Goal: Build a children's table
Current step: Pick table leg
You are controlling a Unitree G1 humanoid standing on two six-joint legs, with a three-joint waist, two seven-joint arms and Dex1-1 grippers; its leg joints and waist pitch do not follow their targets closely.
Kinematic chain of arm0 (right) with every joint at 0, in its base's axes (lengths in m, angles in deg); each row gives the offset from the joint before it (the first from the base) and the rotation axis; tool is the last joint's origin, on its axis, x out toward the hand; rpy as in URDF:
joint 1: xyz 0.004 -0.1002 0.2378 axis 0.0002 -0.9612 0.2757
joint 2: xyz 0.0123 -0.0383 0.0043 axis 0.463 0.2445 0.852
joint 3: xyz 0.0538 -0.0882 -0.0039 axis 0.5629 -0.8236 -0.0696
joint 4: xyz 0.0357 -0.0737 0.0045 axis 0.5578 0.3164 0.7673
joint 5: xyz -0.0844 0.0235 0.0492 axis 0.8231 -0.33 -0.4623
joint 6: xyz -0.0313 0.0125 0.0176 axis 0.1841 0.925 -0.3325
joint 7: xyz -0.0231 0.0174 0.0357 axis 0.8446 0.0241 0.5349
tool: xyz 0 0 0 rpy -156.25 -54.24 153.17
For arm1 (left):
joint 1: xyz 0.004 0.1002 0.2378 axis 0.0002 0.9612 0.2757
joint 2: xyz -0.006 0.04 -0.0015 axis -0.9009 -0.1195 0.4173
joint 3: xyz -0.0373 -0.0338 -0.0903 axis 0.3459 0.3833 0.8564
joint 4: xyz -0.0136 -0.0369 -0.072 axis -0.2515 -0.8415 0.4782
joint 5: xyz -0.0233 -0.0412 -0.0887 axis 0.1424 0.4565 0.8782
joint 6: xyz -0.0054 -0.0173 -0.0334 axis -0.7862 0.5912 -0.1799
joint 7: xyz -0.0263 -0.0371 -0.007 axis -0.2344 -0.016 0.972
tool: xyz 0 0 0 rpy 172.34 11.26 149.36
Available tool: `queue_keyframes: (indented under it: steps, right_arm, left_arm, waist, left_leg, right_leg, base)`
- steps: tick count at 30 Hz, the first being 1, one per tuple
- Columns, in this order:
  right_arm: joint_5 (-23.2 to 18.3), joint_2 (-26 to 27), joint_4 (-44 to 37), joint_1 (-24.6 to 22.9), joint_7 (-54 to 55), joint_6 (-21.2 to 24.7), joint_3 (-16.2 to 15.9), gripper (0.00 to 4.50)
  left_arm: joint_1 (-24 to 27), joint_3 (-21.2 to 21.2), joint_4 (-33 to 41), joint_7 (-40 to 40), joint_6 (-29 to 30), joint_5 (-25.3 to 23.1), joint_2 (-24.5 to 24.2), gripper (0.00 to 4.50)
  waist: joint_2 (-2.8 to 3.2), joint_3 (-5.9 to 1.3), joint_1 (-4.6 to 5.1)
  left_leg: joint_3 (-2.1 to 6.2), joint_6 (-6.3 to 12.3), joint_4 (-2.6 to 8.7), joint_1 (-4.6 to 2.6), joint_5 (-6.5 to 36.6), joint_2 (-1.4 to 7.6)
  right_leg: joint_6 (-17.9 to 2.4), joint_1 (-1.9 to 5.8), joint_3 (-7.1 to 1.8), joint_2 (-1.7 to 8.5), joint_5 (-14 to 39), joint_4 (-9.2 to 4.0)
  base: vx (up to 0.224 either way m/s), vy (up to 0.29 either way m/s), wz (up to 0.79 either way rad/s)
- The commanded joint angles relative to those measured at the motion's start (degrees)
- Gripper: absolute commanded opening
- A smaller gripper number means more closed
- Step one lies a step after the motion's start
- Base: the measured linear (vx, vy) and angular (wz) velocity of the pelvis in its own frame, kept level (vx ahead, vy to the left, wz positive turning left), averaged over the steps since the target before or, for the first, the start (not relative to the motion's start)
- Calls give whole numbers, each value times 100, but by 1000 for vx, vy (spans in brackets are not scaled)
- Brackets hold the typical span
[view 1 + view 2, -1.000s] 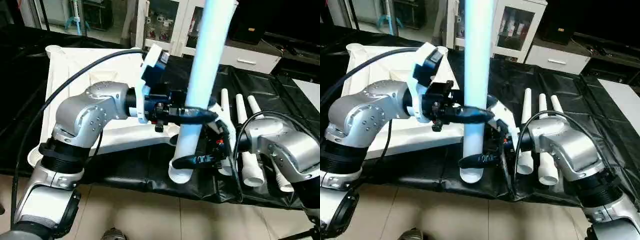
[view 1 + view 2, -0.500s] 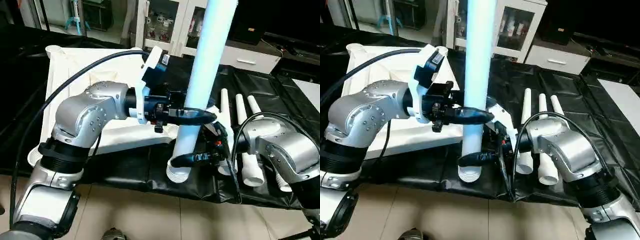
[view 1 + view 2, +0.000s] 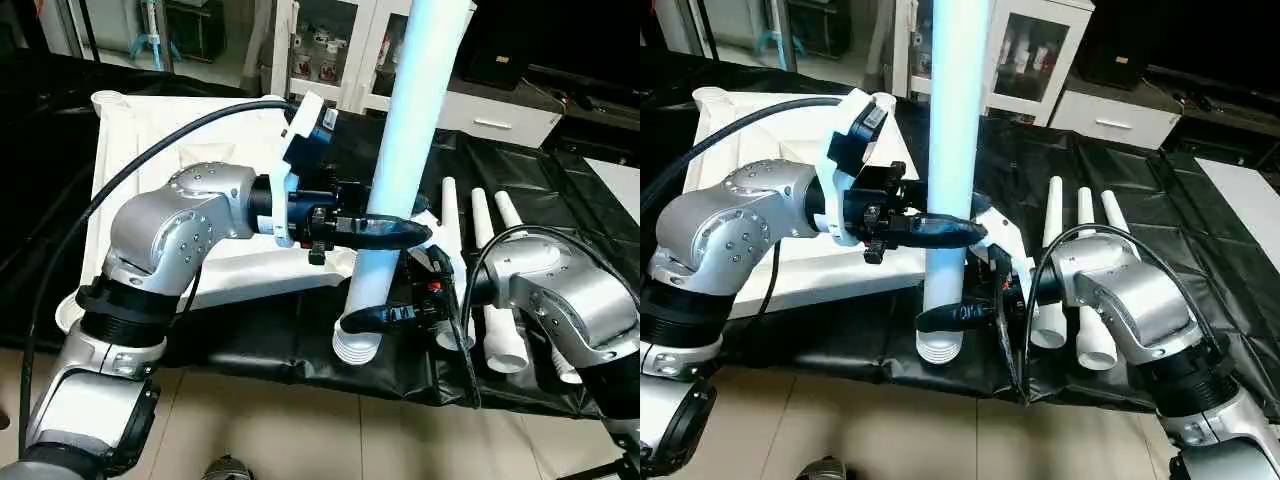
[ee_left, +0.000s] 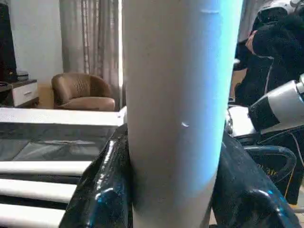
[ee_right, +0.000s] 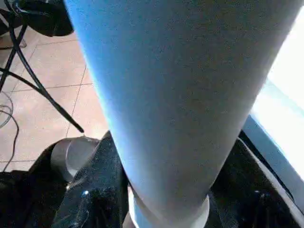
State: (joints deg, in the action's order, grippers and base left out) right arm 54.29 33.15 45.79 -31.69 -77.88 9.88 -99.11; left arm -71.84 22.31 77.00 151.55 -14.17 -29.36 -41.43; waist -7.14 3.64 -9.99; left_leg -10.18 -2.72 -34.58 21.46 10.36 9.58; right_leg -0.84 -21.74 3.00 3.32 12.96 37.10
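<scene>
Both claws clamp one upright table leg (image 3: 400,170): left claw (image 3: 385,232) above, right claw (image 3: 375,318) near its ribbed end. Tabletop (image 3: 150,130) at ten o'clock; three spare legs (image 3: 490,290) at three o'clock, on the black table (image 3: 560,190)

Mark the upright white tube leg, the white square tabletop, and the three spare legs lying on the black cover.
upright white tube leg (image 3: 952,150), right eye view, mid-shaft
white square tabletop (image 3: 150,140), left eye view, underside
spare legs (image 3: 1081,215), right eye view, middle leg

Black-draped worktable (image 3: 560,190) — tabletop (image 3: 150,140), seemingly three spare legs (image 3: 490,290) lying on it.
</scene>
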Motion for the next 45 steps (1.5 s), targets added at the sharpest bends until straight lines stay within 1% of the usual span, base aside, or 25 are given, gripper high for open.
queue_keyframes:
  steps: [1,3,6,8,9,13,18,19,21,22,23,24,25,26,29,31,32,33,35,37,39,40,43,44,45]
  right_arm:
    - [13,-32,-29,-90,58,20,105,191]
    - [14,-31,-40,-112,71,12,120,188]
    - [10,-35,-65,-166,115,-8,169,188]
    - [5,-39,-79,-185,130,-11,189,188]
    - [2,-43,-90,-202,145,-16,208,188]
    - [-35,-128,-145,-303,205,-16,362,188]
    - [-287,-371,-347,-769,577,106,1127,188]
    - [-305,-380,-378,-813,616,120,1183,188]
    - [-297,-375,-472,-954,815,124,1354,188]
    - [-254,-340,-497,-1004,941,86,1418,188]
    - [3,-136,-521,-1128,1466,-159,1601,188]
    - [235,97,-438,-1141,1990,-330,1726,188]
    - [235,97,-438,-1141,1990,-330,1726,188]
    - [351,322,-305,-1093,2420,-408,1844,188]
    - [484,824,-167,-1058,3367,-538,2122,188]
    - [562,934,-194,-1123,3563,-539,2091,188]
    - [720,1061,-120,-1097,3987,-470,2158,188]
    - [723,1063,-118,-1096,3996,-468,2160,188]
    - [819,1198,-66,-1068,4383,-416,2317,188]
    - [809,1222,-82,-1096,4435,-349,2390,188]
    - [650,1148,-176,-1188,4299,-192,2439,188]
    - [599,1120,-203,-1209,4249,-151,2451,188]
    - [507,1059,-254,-1235,4154,-58,2471,188]
    - [408,863,-331,-1261,4008,92,2434,188]
    - [407,860,-332,-1261,4005,93,2433,188]
  left_arm:
    - [-148,74,12,51,80,58,-15,252]
    - [-160,96,-3,123,72,73,-69,278]
    - [-172,135,-91,203,47,66,-159,296]
    - [-173,163,-121,200,56,80,-174,323]
    - [-173,188,-157,220,45,86,-195,323]
    - [-171,444,-398,113,-85,76,-226,354]
    - [348,1418,-901,-329,-187,216,-622,377]
    - [413,1478,-905,-384,-186,207,-658,377]
    - [648,1577,-882,-771,-313,-52,-715,377]
    - [753,1547,-849,-983,-441,-260,-716,377]
    - [1066,1300,-721,-1749,-972,-1101,-663,377]
    - [1215,1084,-674,-2304,-1367,-1686,-577,377]
    - [1215,1084,-674,-2304,-1367,-1686,-577,377]
    - [1247,1021,-671,-2484,-1498,-1860,-540,377]
    - [1374,622,-412,-2853,-1648,-2287,-355,377]
    - [1432,246,-453,-2823,-1922,-2601,-373,377]
    - [1441,-17,-674,-2900,-1995,-2817,-343,377]
    - [1441,-22,-678,-2901,-1997,-2821,-342,377]
    - [1511,-236,-791,-2857,-2110,-3021,-276,377]
    - [1575,-381,-836,-2719,-2212,-3128,-260,377]
    - [1584,-591,-1000,-2435,-2280,-3194,-267,377]
    - [1576,-643,-1042,-2361,-2285,-3203,-275,377]
    - [1530,-728,-1155,-2300,-2306,-3274,-302,377]
    - [1378,-846,-1484,-2256,-2397,-3431,-368,359]
    - [1376,-847,-1489,-2255,-2398,-3432,-369,349]
  waist:
    - [112,-403,-6]
    - [100,-407,-7]
    - [159,-408,-5]
    - [156,-405,0]
    - [194,-406,-9]
    - [192,-406,-17]
    - [260,-406,-26]
    - [310,-408,-26]
    - [292,-408,-4]
    - [324,-406,-14]
    - [338,-391,-21]
    - [316,-380,-10]
    - [316,-380,-10]
    - [343,-395,-26]
    - [297,-382,-44]
    - [397,-381,-81]
    - [354,-372,-77]
    - [388,-378,-70]
    - [366,-391,-73]
    - [403,-403,-77]
    - [369,-401,-74]
    - [393,-408,-83]
    - [386,-409,-69]
    - [509,-412,-56]
    - [450,-386,-29]
  left_leg:
    - [134,-224,377,-162,507,389]
    - [134,-231,373,-157,506,383]
    - [144,-274,381,-168,585,381]
    - [141,-300,385,-172,632,383]
    - [146,-315,384,-173,647,381]
    - [144,-346,389,-169,728,375]
    - [162,-359,399,-165,871,373]
    - [170,-380,400,-169,920,378]
    - [167,-361,406,-171,959,377]
    - [173,-358,416,-176,998,400]
    - [196,-393,441,-175,1107,453]
    - [200,-428,457,-188,1252,453]
    - [200,-428,457,-188,1252,453]
    - [186,-524,449,-245,1353,439]
    - [176,-577,463,-250,1389,435]
    - [190,-611,479,-244,1447,430]
    - [182,-595,487,-235,1447,421]
    - [177,-616,486,-236,1401,411]
    - [171,-578,475,-212,1247,397]
    - [171,-549,467,-198,1143,398]
    - [164,-469,468,-185,1004,390]
    - [163,-459,462,-191,982,393]
    - [167,-401,462,-176,963,404]
    - [179,-435,460,-186,1032,408]
    - [161,-421,473,-199,1154,397]
  right_leg:
    - [-1261,253,-280,564,-162,-353]
    - [-1260,261,-281,562,-187,-351]
    - [-1237,252,-277,556,-129,-353]
    - [-1251,250,-277,554,-135,-358]
    - [-1259,249,-278,557,-145,-352]
    - [-1268,258,-280,551,-208,-364]
    - [-1240,271,-276,553,-208,-361]
    - [-1243,266,-275,557,-178,-354]
    - [-1255,256,-273,550,-131,-364]
    - [-1256,250,-274,563,-76,-386]
    - [-1199,237,-273,585,10,-408]
    - [-1113,226,-274,600,275,-432]
    - [-1113,226,-274,600,275,-432]
    - [-1048,191,-275,625,607,-452]
    - [-1046,178,-261,613,668,-460]
    - [-929,181,-259,601,657,-456]
    - [-870,187,-263,589,618,-468]
    - [-820,175,-268,582,579,-466]
    - [-785,197,-275,595,556,-456]
    - [-760,212,-278,601,528,-449]
    - [-729,222,-276,580,387,-452]
    - [-734,214,-275,581,355,-437]
    - [-806,222,-264,593,245,-428]
    - [-842,204,-264,596,261,-420]
    - [-802,199,-264,565,395,-485]
  base:
    - [0,0,0]
    - [0,0,0]
    - [0,0,0]
    - [0,0,0]
    - [0,0,0]
    - [0,0,0]
    - [0,0,0]
    - [0,0,0]
    - [0,0,0]
    - [0,0,0]
    - [0,0,0]
    - [0,0,0]
    - [0,0,0]
    - [0,0,0]
    - [0,0,0]
    - [0,0,0]
    - [0,0,0]
    - [0,0,0]
    - [0,0,0]
    - [0,0,0]
    - [0,0,0]
    - [0,0,0]
    - [0,0,0]
    - [0,0,0]
    - [0,0,0]
